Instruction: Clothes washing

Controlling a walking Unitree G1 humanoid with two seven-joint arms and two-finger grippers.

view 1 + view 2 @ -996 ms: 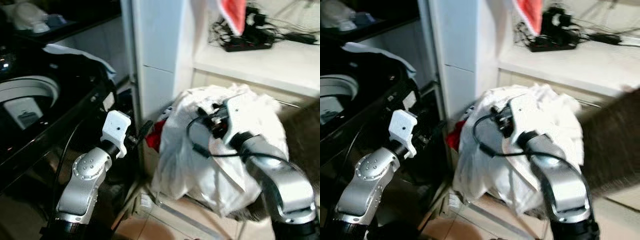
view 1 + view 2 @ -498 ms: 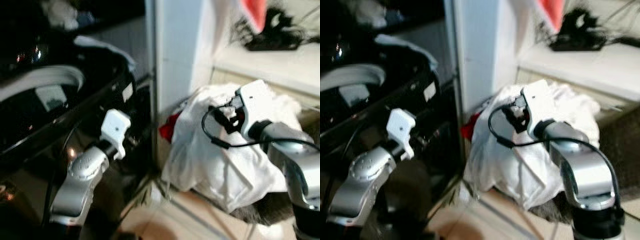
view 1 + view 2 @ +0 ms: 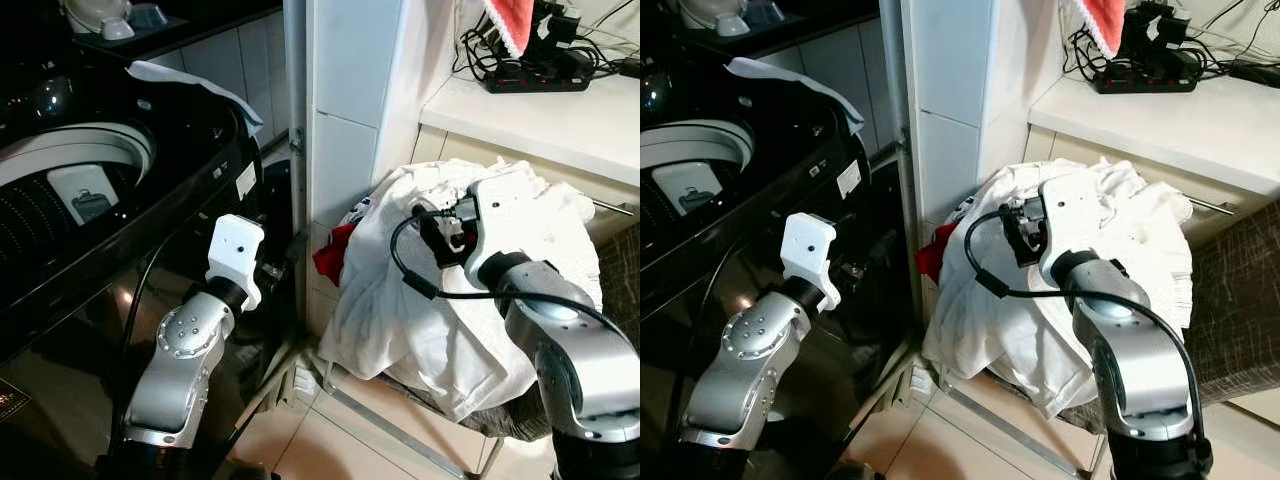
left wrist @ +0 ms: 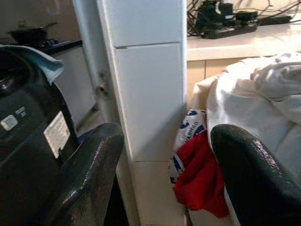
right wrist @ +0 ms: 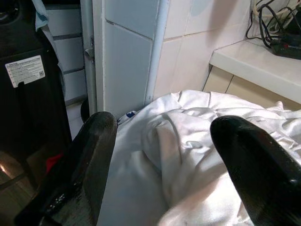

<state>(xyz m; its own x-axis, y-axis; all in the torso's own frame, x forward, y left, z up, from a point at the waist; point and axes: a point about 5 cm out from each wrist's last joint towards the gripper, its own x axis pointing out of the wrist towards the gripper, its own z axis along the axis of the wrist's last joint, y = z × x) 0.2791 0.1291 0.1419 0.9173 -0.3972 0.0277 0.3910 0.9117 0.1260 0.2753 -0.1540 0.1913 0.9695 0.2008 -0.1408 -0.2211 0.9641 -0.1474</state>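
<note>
Now the head views have steadied and sharpened since a second ago, the camera having swung, so the washing machine [image 3: 90, 190] sits beside the left pincer [image 4: 164, 155], empty with fingers spread. The right pincer [image 5: 160, 141], also spread and empty, hovers just over the white laundry heap [image 3: 450, 300]; I judge a grab comes next.

A black power strip [image 3: 535, 80] with tangled cables sits at the back of the white counter [image 3: 540, 120], beside a white tiled pillar [image 3: 345, 110].
</note>
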